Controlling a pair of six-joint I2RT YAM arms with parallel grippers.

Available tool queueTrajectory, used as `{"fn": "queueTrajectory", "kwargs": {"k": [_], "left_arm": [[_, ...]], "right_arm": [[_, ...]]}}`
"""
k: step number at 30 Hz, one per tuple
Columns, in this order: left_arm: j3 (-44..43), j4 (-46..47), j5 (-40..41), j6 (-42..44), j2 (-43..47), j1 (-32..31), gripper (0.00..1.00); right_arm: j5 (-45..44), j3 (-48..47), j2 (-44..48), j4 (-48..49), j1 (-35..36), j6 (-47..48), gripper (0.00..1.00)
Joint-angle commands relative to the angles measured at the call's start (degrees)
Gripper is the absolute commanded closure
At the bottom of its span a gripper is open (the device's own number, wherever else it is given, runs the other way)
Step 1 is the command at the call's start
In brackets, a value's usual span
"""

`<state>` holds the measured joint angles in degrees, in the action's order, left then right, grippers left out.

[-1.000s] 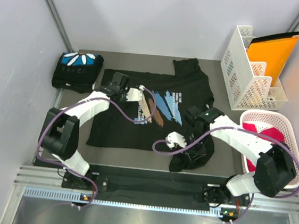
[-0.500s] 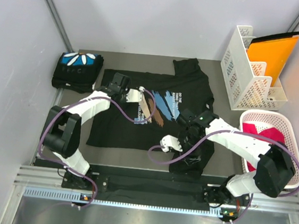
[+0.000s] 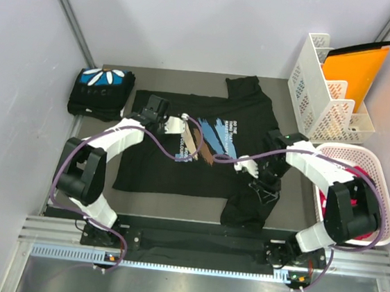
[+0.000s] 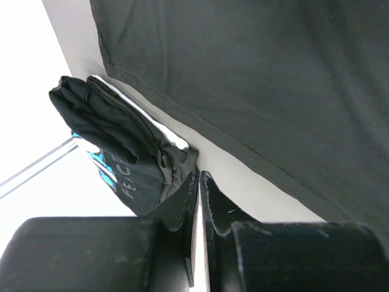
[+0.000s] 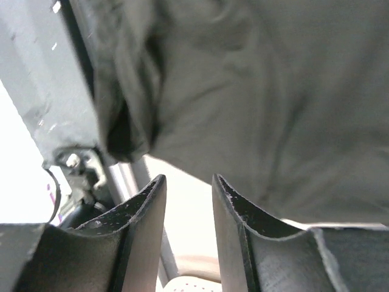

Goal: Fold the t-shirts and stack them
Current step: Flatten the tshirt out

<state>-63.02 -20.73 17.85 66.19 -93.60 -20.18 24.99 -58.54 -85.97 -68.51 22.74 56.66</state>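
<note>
1. Right gripper just let go. A second ago it was shut, down at the bunched near-right corner of the spread t-shirt. Now its jaws stand parted with nothing between them, and the arm has pulled back toward the shirt's right side.
2. That bunched corner lies slumped at the near edge of the table, crumpled instead of flat. My read is that the side fold didn't land, so I'd have to grab it again before this shirt goes anywhere.
3. Left gripper hasn't budged. Its jaws are pressed together and it's parked over the upper left of the same shirt. I can't see any cloth pinched in it.
4. The spread shirt is thin matte black knit and lies mostly flat mid-table. It has a stitched hem and a blue-and-tan brush-stroke print with small white text, and one sleeve pokes out on the far side.
5. Folded t-shirt is a chunky soft black bundle at the far left corner. The blue print with white petals faces up and the layered edges show from the side. Stack's still waiting on number two.
</note>
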Motion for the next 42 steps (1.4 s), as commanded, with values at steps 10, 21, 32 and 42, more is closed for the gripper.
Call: {"fn": "queueTrajectory", "kwargs": {"k": [10, 21, 32, 42], "left_arm": [[-2.8, -0.3, -0.5, 1.1, 0.1, 0.2, 0.93], [-2.7, 0.0, -0.4, 2.0, -0.4, 0.2, 0.94], [-2.5, 0.0, -0.6, 1.8, 0.1, 0.2, 0.94], [-2.5, 0.2, -1.0, 1.6, 0.7, 0.2, 0.95]], "right_arm": [[3.7, 3.3, -5.7, -11.7, -0.3, 12.8, 0.57], [7.2, 7.0, -8.2, -10.5, 0.3, 13.0, 0.46], [9.1, 6.4, -11.1, -6.4, 3.5, 8.4, 0.51], [4.8, 6.4, -8.7, -3.4, 4.7, 5.1, 0.54]]}}
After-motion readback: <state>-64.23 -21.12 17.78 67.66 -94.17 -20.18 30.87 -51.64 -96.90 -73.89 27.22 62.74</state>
